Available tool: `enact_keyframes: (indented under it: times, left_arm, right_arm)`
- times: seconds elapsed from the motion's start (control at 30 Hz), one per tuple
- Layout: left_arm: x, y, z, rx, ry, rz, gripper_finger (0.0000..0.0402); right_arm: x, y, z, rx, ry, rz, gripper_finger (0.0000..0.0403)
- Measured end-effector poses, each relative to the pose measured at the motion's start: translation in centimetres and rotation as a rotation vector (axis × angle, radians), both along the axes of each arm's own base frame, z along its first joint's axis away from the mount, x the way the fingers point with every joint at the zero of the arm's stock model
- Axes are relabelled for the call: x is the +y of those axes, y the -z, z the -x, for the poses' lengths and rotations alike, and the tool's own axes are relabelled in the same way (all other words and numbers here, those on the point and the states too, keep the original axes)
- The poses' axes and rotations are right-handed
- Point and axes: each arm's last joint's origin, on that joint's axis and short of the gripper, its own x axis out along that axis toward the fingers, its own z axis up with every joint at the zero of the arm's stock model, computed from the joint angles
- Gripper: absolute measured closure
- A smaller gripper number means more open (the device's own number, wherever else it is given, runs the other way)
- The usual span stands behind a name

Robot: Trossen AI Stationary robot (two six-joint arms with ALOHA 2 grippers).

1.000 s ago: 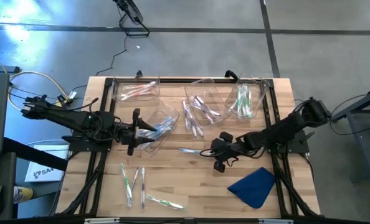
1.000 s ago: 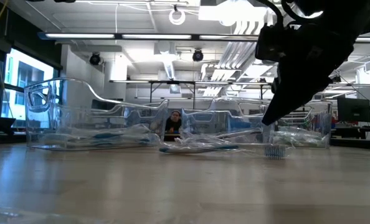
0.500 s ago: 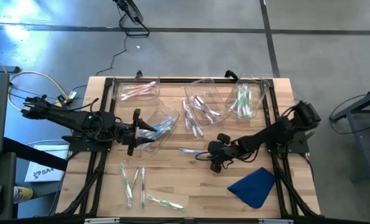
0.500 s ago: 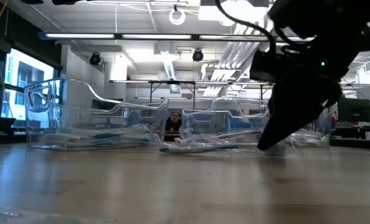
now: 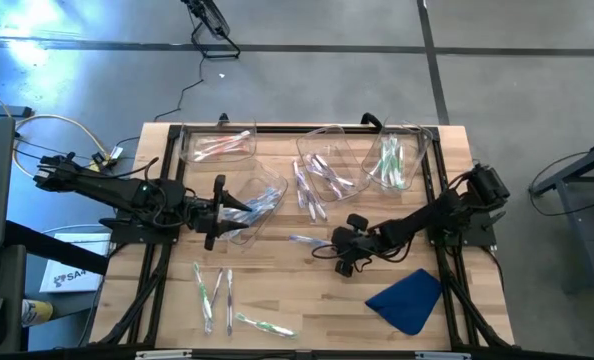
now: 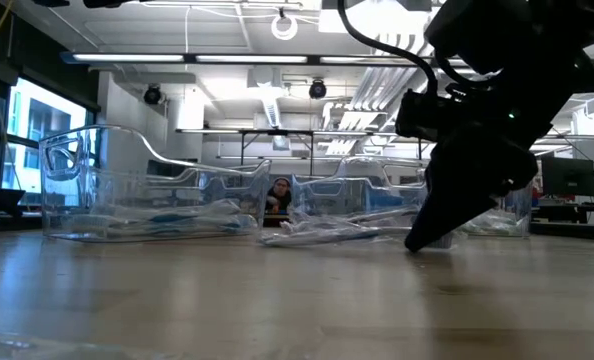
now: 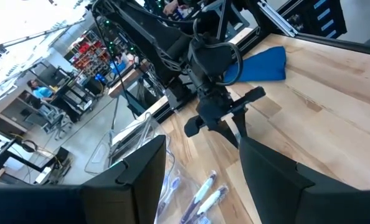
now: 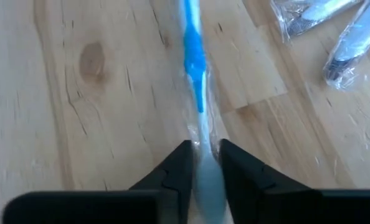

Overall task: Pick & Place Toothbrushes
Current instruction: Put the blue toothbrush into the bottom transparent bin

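While the left arm waits at the table's left side, the right gripper (image 5: 329,243) sits low on the wooden table (image 5: 307,300) near its middle, fingers (image 8: 172,171) narrowed to a slim gap around the white head end of a blue-and-white toothbrush (image 8: 196,81). In the right wrist view the brush runs straight out from between the two fingertips, still in a clear wrapper, lying along the boards. In the low view the fingertips reach down to the table surface (image 6: 277,300).

Just beyond the free end of that brush lie loose purple-accented wrapped toothbrushes (image 5: 310,193), beside an upright clear bin (image 5: 327,160). Further past those, to one side, a second clear bin (image 5: 395,160) holds green brushes; a third bin (image 5: 217,145) at the far left corner holds pink ones.

Behind the right gripper, near its arm, a blue cloth (image 5: 407,298) lies folded on the boards.

Across the table, the left gripper (image 5: 217,212) faces the right one, its fingers (image 7: 141,180) spread wide with nothing between them. Just beside it is an upright clear bin with blue brushes inside.

Well apart, toward the table's near left edge, several green and pink toothbrushes (image 5: 212,290) lie loose on the boards.

A seated person (image 6: 278,200) shows in the room beyond the table in the low view.
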Motion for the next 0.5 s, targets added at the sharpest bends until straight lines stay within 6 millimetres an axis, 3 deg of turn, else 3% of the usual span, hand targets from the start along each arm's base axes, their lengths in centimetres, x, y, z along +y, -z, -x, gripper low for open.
enact_keyframes:
  times: [0.13, 0.37, 0.5]
  left_arm:
    - [0.0, 0.0, 0.0, 0.000, 0.000, 0.000, 0.0203]
    - [0.0, 0.0, 0.0, 0.000, 0.000, 0.000, 0.0203]
    - [0.0, 0.0, 0.0, 0.001, -0.002, 0.020, 0.0203]
  right_arm:
    - [0.0, 0.0, 0.0, 0.000, -0.002, -0.003, 0.0359]
    - [0.1, -0.2, 0.0, 0.004, -0.028, -0.029, 0.0358]
    - [0.3, -1.4, 0.3, -0.006, -0.100, -0.077, 0.0357]
